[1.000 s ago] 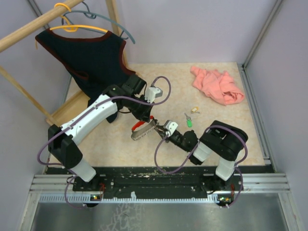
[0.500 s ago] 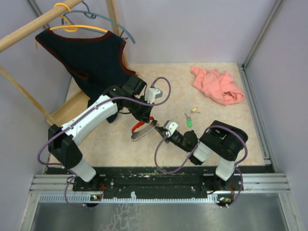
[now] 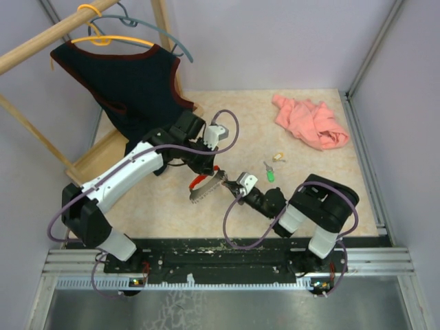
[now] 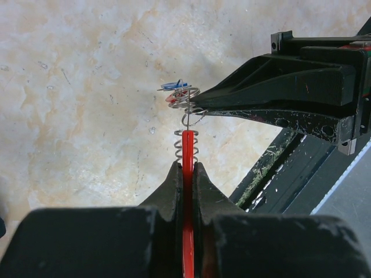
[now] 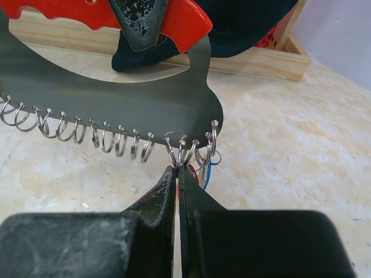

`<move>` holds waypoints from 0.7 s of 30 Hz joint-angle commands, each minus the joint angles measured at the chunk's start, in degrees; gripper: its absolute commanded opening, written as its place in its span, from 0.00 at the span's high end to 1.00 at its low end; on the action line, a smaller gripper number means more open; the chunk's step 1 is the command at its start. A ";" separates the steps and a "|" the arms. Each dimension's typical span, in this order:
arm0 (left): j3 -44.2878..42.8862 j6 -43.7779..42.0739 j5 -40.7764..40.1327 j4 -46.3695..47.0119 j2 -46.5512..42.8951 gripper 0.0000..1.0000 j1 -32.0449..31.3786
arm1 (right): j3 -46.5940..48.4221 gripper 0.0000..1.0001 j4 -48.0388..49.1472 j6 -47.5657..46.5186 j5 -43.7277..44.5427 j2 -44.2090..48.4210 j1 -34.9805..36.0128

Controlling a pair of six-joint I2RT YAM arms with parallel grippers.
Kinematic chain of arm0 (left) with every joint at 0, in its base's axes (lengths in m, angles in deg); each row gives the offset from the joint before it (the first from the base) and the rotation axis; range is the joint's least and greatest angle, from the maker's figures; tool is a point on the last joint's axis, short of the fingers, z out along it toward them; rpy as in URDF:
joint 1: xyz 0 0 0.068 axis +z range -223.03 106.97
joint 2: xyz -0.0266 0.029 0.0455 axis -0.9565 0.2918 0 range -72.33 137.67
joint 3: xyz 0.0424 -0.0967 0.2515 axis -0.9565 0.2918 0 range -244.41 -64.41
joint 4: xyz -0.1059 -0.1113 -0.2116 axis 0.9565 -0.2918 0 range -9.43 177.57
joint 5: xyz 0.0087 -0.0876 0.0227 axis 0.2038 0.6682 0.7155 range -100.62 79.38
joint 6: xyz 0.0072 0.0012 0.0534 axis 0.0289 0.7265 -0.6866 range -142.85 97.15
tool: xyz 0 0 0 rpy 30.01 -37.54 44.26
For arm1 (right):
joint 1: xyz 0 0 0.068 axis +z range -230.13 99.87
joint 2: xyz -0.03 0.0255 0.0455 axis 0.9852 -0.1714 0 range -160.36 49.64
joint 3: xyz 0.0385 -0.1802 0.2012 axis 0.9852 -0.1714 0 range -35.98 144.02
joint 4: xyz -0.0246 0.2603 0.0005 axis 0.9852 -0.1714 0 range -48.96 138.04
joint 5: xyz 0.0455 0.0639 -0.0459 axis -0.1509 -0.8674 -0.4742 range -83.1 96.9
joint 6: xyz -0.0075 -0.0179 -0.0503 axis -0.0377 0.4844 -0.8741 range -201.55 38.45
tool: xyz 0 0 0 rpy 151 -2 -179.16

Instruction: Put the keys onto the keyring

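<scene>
Top view: my left pincer (image 3: 207, 167) is clenched on the keyring (image 3: 206, 185) at frame centre. My right pincer (image 3: 230, 187) is clenched at the keyring's right end. Two keys (image 3: 269, 172) lie apart to the right, and a pink cloth (image 3: 309, 122) lies upper right.

Left wrist view: the wire rings (image 4: 186, 147) stand edge-on.

Right wrist view: the grey plate (image 5: 116, 98) spans the upper frame, my left finger covering its red grip (image 5: 185, 23). I cannot tell whether my right tips pinch a ring.

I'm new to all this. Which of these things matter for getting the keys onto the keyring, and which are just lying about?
Part of the job: the keyring, held by the left tool, right tool pinching at its rings; green-headed key and pale key loose on the table.
Just lying about: pink cloth, dark vest on a hanger, wooden rack.
</scene>
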 commanded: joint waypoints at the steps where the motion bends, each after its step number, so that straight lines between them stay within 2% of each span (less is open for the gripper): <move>1: 2.48 2.94 -0.93 5.75 -2.86 1.00 0.33 | -0.27 1.00 9.47 2.53 -1.17 1.93 0.55; 6: 5.39 4.72 -0.91 8.65 -4.62 1.00 0.37 | -1.02 0.96 9.47 2.32 0.03 2.15 0.56; 11: 7.79 4.30 1.68 11.37 -6.59 1.00 0.37 | -0.99 0.94 9.51 1.30 -3.71 2.83 0.58; 14: 7.96 3.41 2.66 11.29 -7.09 1.00 0.37 | -0.69 0.89 9.51 1.06 -5.49 2.85 0.57; 21: 7.79 1.83 4.55 10.55 -7.82 1.00 0.38 | -0.71 0.86 9.51 -0.01 -5.41 2.89 0.54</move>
